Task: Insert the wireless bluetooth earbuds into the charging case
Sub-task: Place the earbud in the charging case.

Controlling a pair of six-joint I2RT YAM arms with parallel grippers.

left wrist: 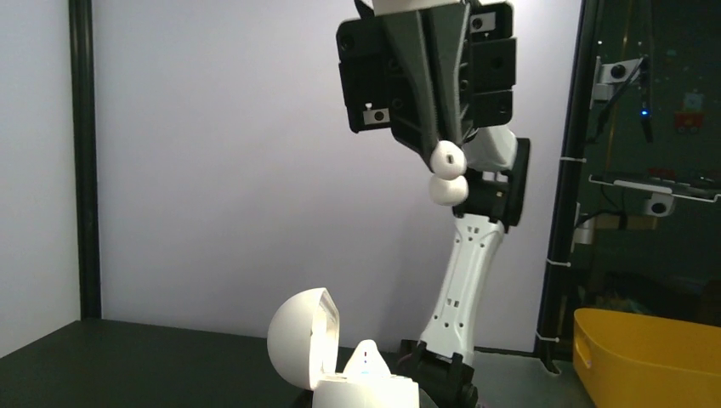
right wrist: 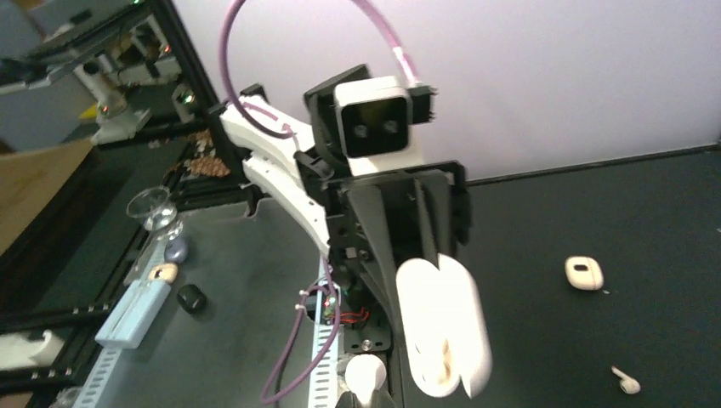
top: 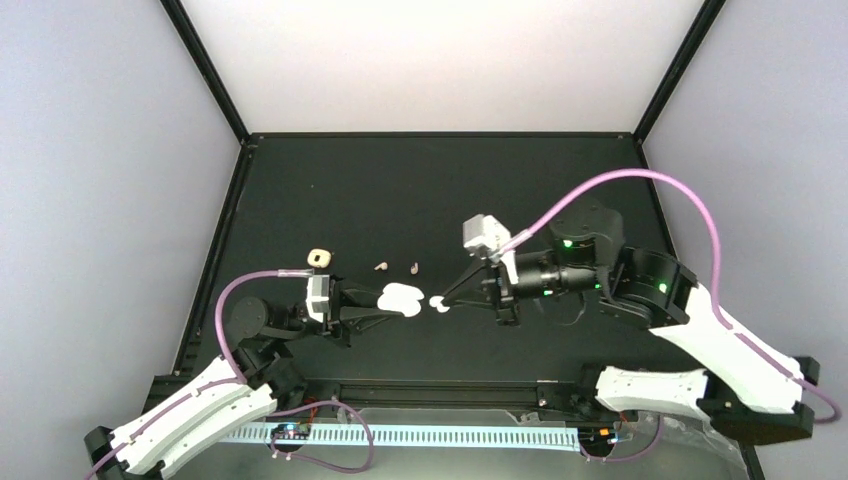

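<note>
Here, pinched in the closed tips of the right gripper [top: 444, 300], a glossy white plastic earbud [left wrist: 447, 174]; clamped in the nearly closed left gripper [top: 385, 304], the white rounded plastic charging case [top: 402, 298], lid open. Likely light, hard, slick; best nipped across the bulbous head, stem free. Poised just beside the case mouth, apart from it. Two pale beige earbuds [top: 381, 266] loose on the black bench [top: 500, 190].
</note>
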